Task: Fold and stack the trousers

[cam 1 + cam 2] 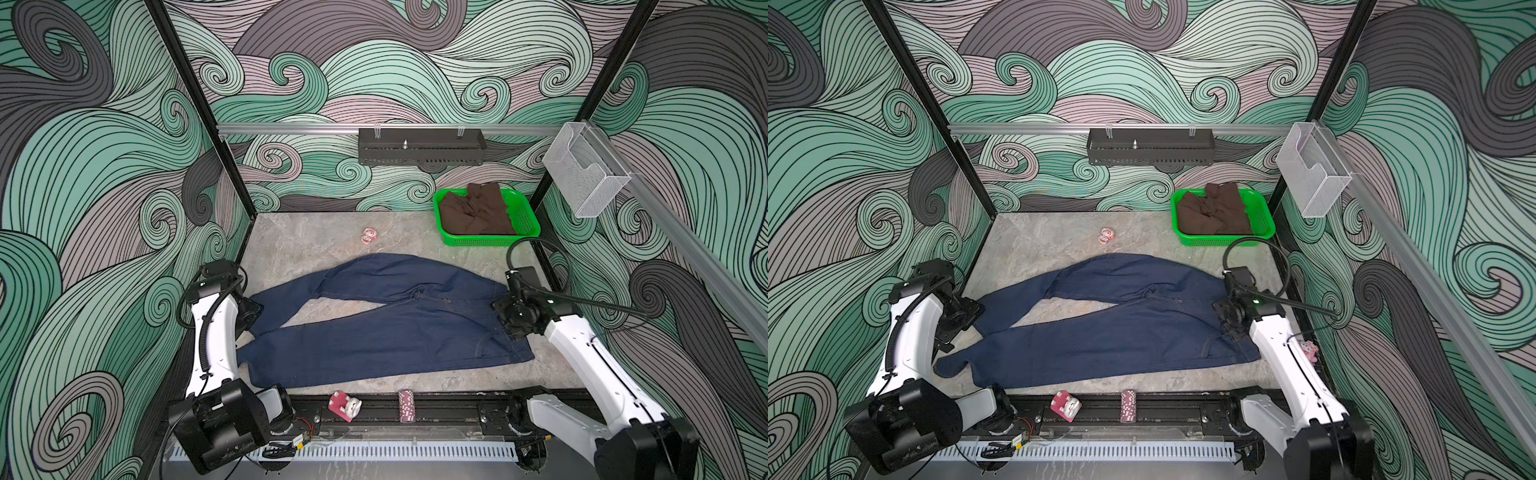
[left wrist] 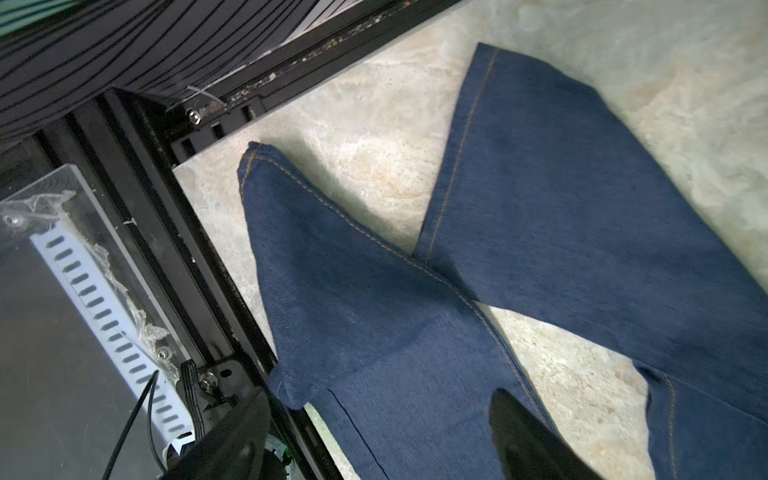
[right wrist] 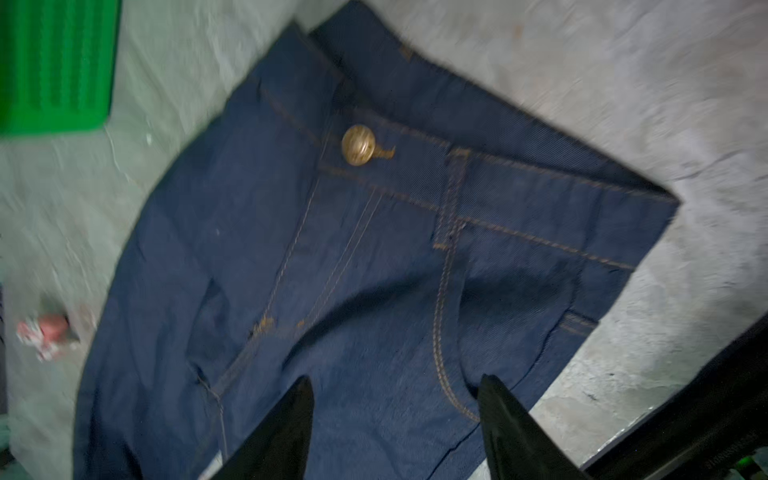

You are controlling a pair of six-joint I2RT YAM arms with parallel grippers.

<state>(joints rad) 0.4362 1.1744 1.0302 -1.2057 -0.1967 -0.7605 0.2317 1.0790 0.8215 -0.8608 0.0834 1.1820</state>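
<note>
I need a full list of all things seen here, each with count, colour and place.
trousers: one, dark navy, spread across the table
table: one, grey marbled, under everything
basket: one, green, far right corner
cloth: one, brown, crumpled in the basket
small object: one, pink-white, on the table beyond the trousers
toy: one, pink-white, on the front rail
chip stack: one, dark pink, beside the toy
tray: one, black, on the back rail
holder: one, clear, on the right rail
left gripper: one, black, open over the trousers' legs
right gripper: one, black, open over the trousers' waist
</note>
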